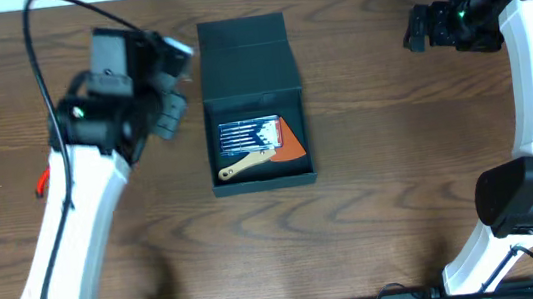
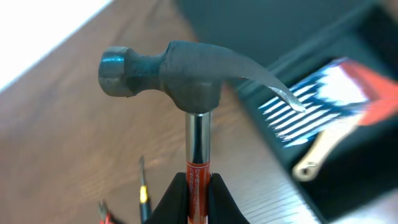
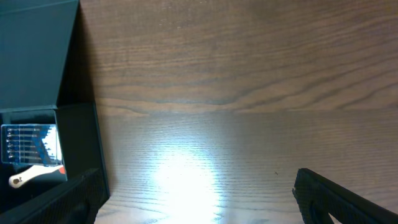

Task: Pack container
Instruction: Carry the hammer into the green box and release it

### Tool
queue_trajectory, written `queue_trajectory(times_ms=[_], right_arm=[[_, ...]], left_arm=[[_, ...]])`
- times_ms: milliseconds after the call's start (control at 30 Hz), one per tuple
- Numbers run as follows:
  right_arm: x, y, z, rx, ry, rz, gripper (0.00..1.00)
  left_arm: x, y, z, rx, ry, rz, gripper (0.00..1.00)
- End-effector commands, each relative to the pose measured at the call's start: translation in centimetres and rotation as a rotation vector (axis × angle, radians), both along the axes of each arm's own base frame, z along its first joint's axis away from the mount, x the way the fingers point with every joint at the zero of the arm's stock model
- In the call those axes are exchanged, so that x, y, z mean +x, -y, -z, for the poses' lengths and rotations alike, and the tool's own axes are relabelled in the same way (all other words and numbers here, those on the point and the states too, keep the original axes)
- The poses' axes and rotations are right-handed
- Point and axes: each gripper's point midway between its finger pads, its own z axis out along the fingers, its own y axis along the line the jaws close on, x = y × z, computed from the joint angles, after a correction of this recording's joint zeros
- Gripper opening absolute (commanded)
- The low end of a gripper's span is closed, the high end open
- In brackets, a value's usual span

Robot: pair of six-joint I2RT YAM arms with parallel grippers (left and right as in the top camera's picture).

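Holding the hammer by its shaft in the clenched left claw just left of the container, which lies open and part-filled on the surface, the rig appears mid-packing; the next move calls for lowering it inside, with the right claw released well right of the container.

We see the container, a dark teal-black matte square box, sitting flat and upright around the middle of the scene, a little toward the far side, with its hinged flap lid swung open and lying back on the far side, its compartment facing up.
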Motion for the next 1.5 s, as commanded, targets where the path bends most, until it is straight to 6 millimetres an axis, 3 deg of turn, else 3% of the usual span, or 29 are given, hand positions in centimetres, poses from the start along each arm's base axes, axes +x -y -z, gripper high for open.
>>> queue_trajectory(times_ms=[0,200,433,633,900,1467], right_arm=[[0.0,0.0,0.7,0.003,-0.023,0.012,0.99],[0.0,0.0,0.7,0.003,-0.024,0.012,0.99],[0.0,0.0,0.7,0.003,-0.024,0.012,0.99],[-0.1,0.0,0.8,0.003,-0.027,0.012,0.99],[-0.4,-0.1,0.8,0.005,-0.040,0.012,0.99],[-0.6,-0.1,0.9,0.006,-0.050,0.012,0.99]], left_arm=[[-1.4,4.1,-0.6,0.040,0.022,0.179,0.06],[-3.1,10.1,2.3,0.083,-0.043,0.362,0.06],[-2.9,12.8,7.9,0.159,-0.157,0.329,0.06],[-1.0,14.1,10.9,0.141,-0.165,0.248,0.06],[0.2,15.0,12.2,0.067,-0.164,0.137,0.06],[-2.6,14.4,17.3,0.120,-0.374,0.144,0.06]])
